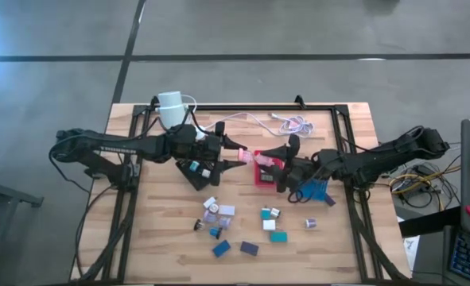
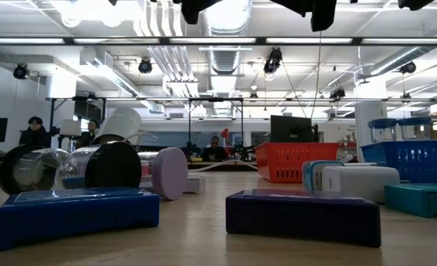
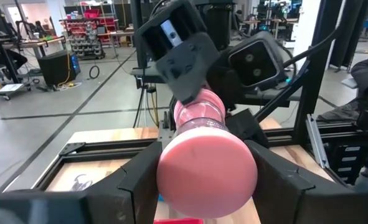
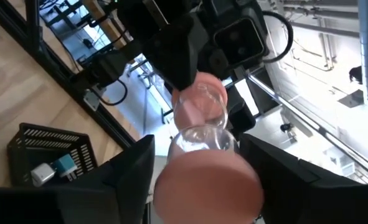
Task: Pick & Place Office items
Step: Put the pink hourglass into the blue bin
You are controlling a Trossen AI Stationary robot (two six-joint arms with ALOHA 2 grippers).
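Two-arm handover above the table centre. The left gripper (image 1: 236,153) holds a pink hourglass (image 1: 250,157) level in the air, its fingers clamped on one end cap, as the left wrist view shows with the cap (image 3: 206,173) seated between the two dark fingers (image 3: 137,180). The right gripper (image 1: 276,164) meets it from the other side: in the right wrist view its fingers (image 4: 134,168) flank the opposite cap (image 4: 207,183), set narrowly about it, though whether the pads already press on it cannot be told. The piece lies horizontal, probably so that each arm can take one end without fouling the other.

The hourglass hangs over the red tray (image 1: 265,173); a black tray (image 1: 196,169) lies under the left gripper and a blue tray (image 1: 315,191) beside the right arm. The trays are small, square and lattice-walled, which appears in the right wrist view where the black tray (image 4: 54,149) already holds two small blocks.

The hourglass has smooth, matt pink discs at both ends and a clear, glossy, waisted body between them (image 4: 199,121). The remaining items (image 1: 242,226) lie scattered on the wood near the front edge, well apart from both grippers: short cylinders and flat blocks in teal, blue, purple, white and black. In the low view a blue block (image 2: 76,210) and a purple block (image 2: 303,214) look glossy with rounded edges. A white cylinder (image 1: 171,110) with its cable stands at the far left.
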